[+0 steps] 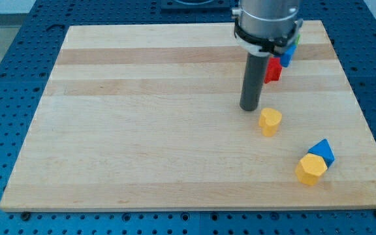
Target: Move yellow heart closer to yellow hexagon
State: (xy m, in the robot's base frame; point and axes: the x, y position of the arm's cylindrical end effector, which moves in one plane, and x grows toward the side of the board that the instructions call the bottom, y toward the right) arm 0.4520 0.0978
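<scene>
My tip [249,108] rests on the pale wooden tabletop [142,130], just up-left of the yellow heart block [270,121]; no jaws exist. The yellow hexagon block [311,169] sits toward the view's lower right, touching a blue triangular block [323,151].

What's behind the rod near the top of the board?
A red block and a blue block show beside the rod, partly covered; a green sliver peeks out. Anything further behind is hidden.

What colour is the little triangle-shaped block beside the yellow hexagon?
Blue, seen in the camera view.
</scene>
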